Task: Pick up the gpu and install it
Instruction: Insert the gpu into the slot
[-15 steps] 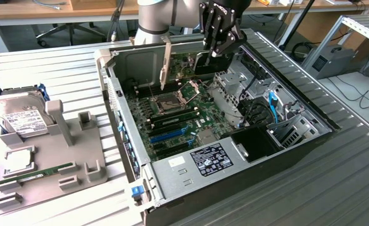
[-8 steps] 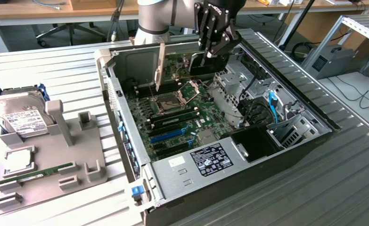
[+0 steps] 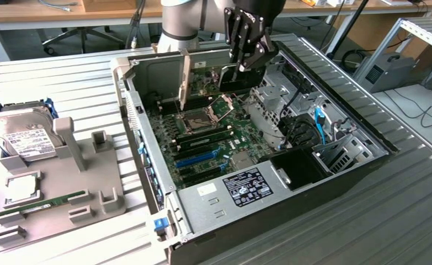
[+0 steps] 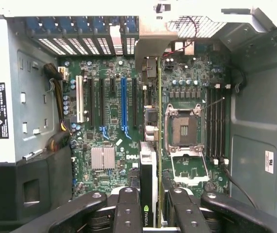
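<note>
Wrist view, near to far: the gripper (image 4: 153, 196) has its two fingers (image 4: 129, 204) partly closed on the one gpu (image 4: 147, 170). The card stands on its edge over the motherboard (image 4: 104, 136) in the open computer case (image 4: 260, 121), between the one CPU socket (image 4: 182, 128) and the one blue slot (image 4: 124, 104). Its silver bracket (image 4: 148, 43) is at the case's rear wall. In the exterior view, one memory stick (image 3: 43, 203) and one hard drive (image 3: 24, 138) lie on the grey holder (image 3: 98, 171) beside the case.
</note>
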### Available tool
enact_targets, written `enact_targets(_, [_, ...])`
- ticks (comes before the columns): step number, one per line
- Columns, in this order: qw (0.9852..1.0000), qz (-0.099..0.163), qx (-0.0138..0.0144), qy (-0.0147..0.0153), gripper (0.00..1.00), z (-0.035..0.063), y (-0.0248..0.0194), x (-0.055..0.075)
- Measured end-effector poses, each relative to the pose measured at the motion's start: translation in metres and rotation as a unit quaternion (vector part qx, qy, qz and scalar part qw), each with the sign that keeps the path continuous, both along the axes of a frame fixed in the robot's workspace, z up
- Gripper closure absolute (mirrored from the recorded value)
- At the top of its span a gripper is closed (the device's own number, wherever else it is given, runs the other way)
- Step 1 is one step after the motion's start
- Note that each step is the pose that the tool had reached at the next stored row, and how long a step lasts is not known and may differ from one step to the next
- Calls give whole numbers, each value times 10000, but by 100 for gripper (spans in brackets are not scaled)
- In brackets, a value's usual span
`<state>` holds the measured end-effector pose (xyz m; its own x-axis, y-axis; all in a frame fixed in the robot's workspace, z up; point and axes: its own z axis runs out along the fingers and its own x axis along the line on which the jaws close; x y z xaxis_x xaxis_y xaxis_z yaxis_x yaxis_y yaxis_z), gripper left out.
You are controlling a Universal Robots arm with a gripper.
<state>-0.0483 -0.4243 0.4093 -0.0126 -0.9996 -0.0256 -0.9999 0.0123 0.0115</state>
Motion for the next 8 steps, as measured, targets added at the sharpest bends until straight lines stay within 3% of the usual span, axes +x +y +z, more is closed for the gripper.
enact_targets(8, [10000, 0, 0, -26, 73, -98, 0, -29])
